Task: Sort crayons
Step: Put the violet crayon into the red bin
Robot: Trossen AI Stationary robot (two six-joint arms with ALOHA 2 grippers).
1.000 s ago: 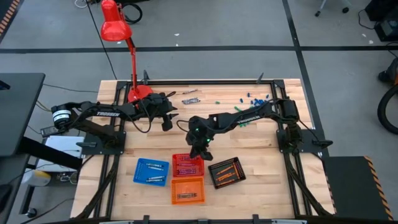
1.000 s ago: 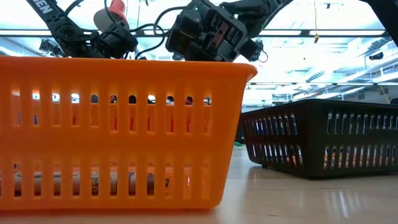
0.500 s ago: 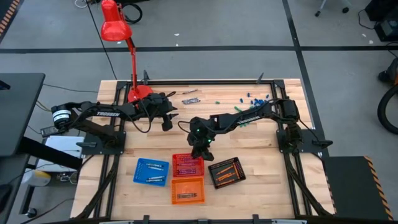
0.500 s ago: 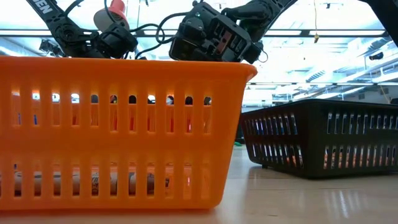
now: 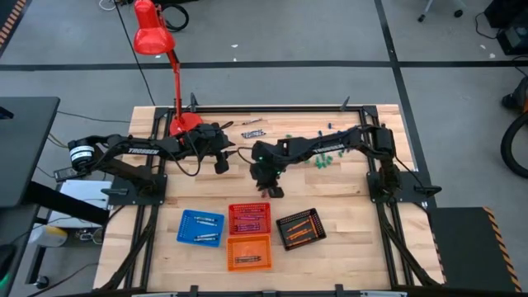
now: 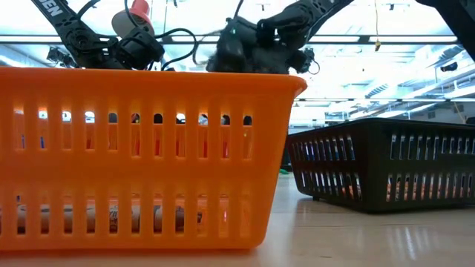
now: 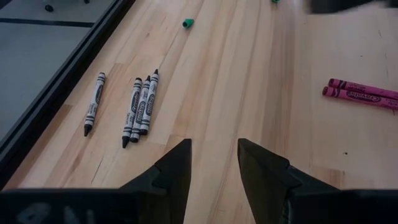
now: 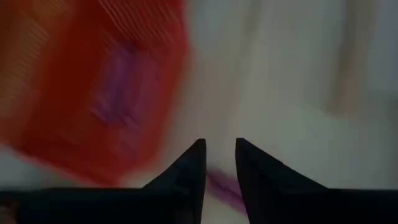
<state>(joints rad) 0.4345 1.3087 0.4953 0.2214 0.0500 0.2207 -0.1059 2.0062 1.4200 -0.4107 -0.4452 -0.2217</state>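
Several grey crayons point(image 7: 140, 106) lie on the wood near the far edge, ahead of my left gripper point(image 7: 214, 155), which hovers open and empty; they also show in the high view point(image 5: 252, 132). Two magenta crayons point(image 7: 360, 93) lie side by side on the table. My right gripper point(image 5: 275, 188) hangs over bare wood just beyond the red tray point(image 5: 249, 219). In its blurred wrist view its fingers point(image 8: 217, 155) stand a little apart, with a magenta streak point(image 8: 222, 190) below them. Crayons lie in the blue point(image 5: 200, 227), red, orange point(image 5: 249, 252) and black point(image 5: 299, 228) trays.
A red desk lamp point(image 5: 153, 37) stands at the far left with its base point(image 5: 186, 124) on the table. Small green and blue bits point(image 5: 330, 132) are scattered at the far right. In the low view the orange tray point(image 6: 148, 156) and the black tray point(image 6: 386, 163) fill the foreground.
My right gripper has gone from above the red tray toward the table's far edge, moving fast enough to blur its wrist view. My left arm has kept still.
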